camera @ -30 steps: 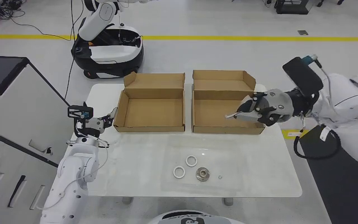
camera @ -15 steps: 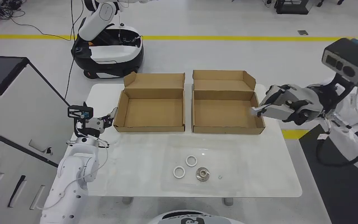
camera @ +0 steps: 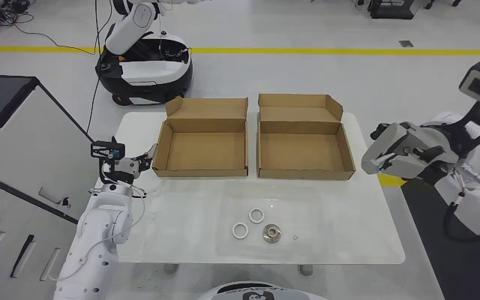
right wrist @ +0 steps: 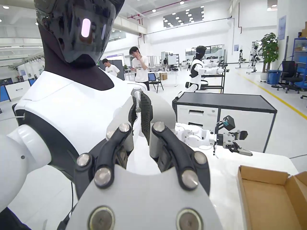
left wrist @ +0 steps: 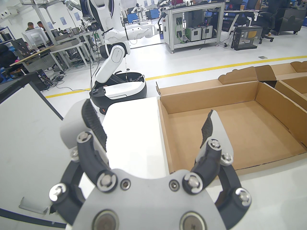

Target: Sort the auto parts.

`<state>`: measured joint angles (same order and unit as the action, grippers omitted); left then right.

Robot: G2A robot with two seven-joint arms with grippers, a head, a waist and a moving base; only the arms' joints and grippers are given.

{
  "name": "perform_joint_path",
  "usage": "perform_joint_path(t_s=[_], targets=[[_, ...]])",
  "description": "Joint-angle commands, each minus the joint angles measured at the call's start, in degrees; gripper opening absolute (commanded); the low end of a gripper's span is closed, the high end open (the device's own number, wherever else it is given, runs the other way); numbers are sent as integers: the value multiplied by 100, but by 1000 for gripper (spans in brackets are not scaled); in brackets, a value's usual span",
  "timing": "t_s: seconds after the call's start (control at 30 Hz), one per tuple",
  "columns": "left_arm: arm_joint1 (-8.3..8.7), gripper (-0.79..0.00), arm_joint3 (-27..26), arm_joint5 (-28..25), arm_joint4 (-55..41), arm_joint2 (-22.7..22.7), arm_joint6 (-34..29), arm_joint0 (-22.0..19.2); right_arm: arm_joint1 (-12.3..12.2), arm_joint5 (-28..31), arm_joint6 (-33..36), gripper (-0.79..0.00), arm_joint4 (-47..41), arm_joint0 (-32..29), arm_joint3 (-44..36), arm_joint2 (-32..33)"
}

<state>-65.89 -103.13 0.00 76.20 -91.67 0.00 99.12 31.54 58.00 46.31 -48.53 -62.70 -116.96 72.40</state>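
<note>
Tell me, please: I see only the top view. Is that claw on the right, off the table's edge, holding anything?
Observer: Yes. In the right wrist view the right gripper is shut on a threaded bolt.
Operator: Which way does the bolt sit?
Observer: Lengthwise along the gripper, with its hex head at the tip end.
Operator: And the claw on the left?
Observer: In the left wrist view the left gripper is open and holds nothing; it faces the left cardboard box.

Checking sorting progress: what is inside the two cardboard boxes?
The left box and right box show bare cardboard floors, no parts. Near walls may hide a thin strip.
</note>
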Motion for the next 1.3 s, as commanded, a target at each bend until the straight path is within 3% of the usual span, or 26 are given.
perform_joint_path(t_s=[0.0,0.57,1.17,1.27], targets=[[0,0,0,0,0,0,0,0,0,0,0,-785,1,1,0,-1],[0,0,0,0,0,0,0,0,130,-96,93,-785,-215,26,-390,-200],[0,0,0,0,0,0,0,0,883,0,-3,-785,-1852,824,-596,-1661],[0,0,0,0,0,0,0,0,1007,-32,30,-785,-1715,879,-454,-1739]])
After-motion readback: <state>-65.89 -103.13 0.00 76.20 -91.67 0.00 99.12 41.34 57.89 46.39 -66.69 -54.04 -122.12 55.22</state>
